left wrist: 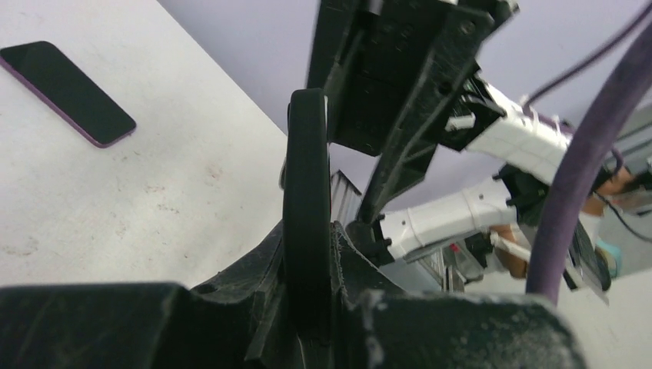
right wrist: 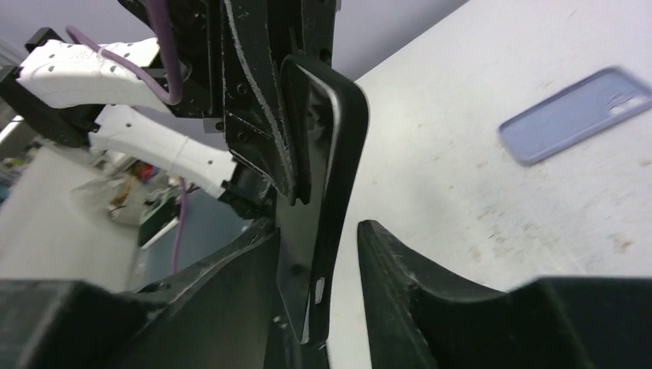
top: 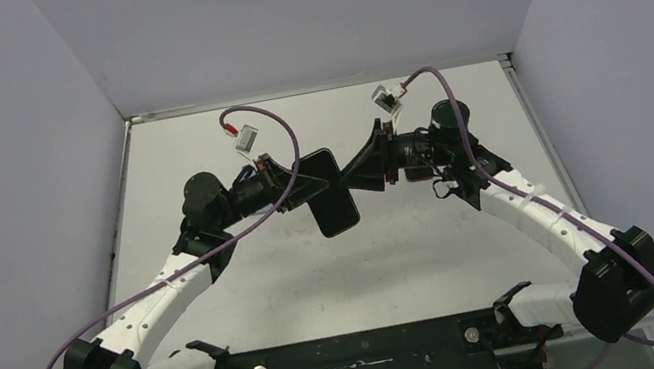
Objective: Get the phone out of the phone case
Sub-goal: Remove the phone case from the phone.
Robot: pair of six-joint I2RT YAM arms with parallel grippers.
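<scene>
One phone case [top: 338, 209] mid-air: left jaws clenched on one edge, right jaws released astride another edge.

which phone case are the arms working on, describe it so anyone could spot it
Start at the middle of the white table, where the left pincer and right pincer meet. Raised between them, clamped in the left one, is the black phone case. Unlike the lilac case lying flat on the table, it is black and held off the surface.
</scene>
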